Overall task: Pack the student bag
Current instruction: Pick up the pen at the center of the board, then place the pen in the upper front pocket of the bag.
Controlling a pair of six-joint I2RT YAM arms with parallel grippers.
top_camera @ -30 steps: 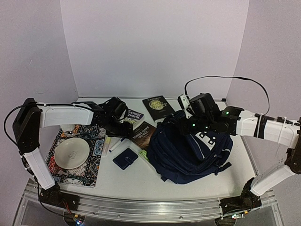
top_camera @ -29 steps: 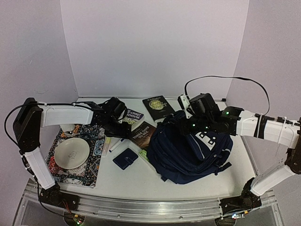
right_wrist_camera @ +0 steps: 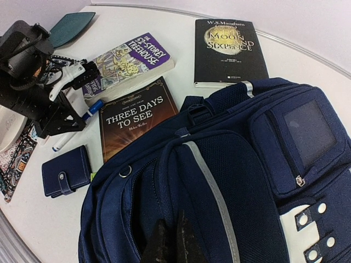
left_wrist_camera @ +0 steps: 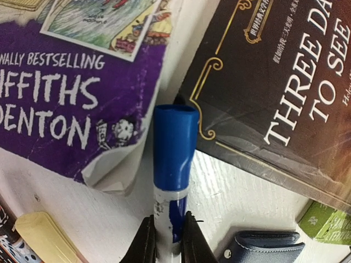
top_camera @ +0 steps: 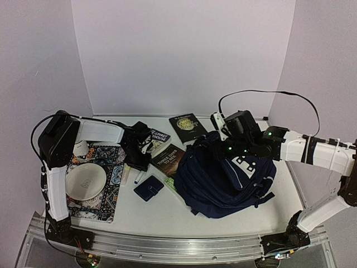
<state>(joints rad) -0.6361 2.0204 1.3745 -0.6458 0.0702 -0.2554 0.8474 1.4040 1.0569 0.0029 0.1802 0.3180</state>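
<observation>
Blue-capped marker [left_wrist_camera: 174, 143] is pinched tight in the left gripper [left_wrist_camera: 166, 239], so it's pickup time. Right gripper [right_wrist_camera: 171, 241] is clamped shut, seemingly on the student bag [right_wrist_camera: 230, 186] right beneath it. Next up: lift and carry rightward into the opening.

The bag [top_camera: 226, 178] lies on the right of the table [top_camera: 167, 220]. Just left of it is the Three Days book [top_camera: 169, 160], with the Treehouse book [top_camera: 158, 138] behind it to the left and the Moon book [top_camera: 188, 127] farthest back. A marker [left_wrist_camera: 174, 164] lies between the first two. The wallet [top_camera: 148, 187] sits nearer. At far left, a plate [top_camera: 85, 181] rests on a mat [top_camera: 109, 202].
</observation>
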